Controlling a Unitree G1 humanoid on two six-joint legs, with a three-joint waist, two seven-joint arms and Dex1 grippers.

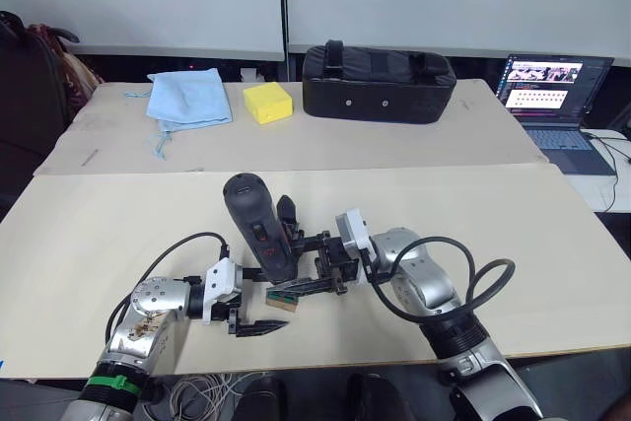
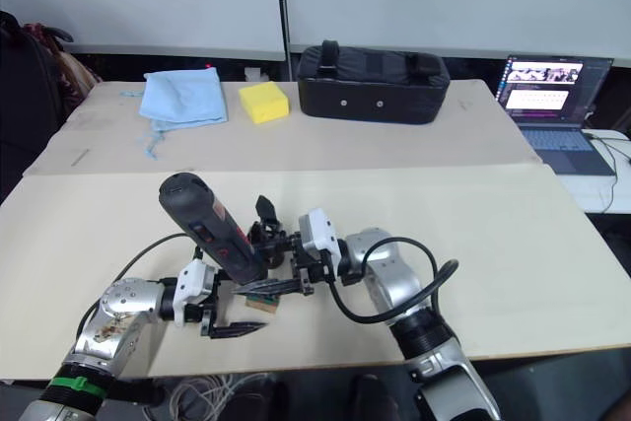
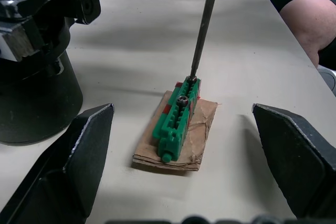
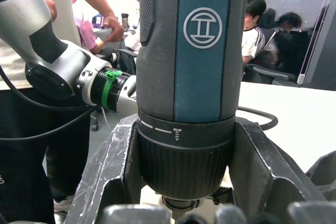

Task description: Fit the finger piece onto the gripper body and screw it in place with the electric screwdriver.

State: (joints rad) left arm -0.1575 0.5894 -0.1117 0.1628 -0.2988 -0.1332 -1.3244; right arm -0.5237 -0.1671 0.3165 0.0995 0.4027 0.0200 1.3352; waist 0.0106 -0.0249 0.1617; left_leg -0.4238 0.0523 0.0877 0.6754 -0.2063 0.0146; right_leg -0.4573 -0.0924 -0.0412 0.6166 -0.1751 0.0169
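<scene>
Right gripper [image 4: 181, 182] clamped around the electric screwdriver [image 1: 258, 229], bit on the green block [image 3: 176, 121]; left gripper [image 3: 184, 145] wide open, empty, straddling that block.

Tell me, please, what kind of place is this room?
Probably an office or lab workroom. Pale rectangular worktables are pushed together, an open laptop with a lit screen sits at the far right, and the right wrist view shows seated people by chairs and desks.

Silver arms, black cables, black claws
</scene>
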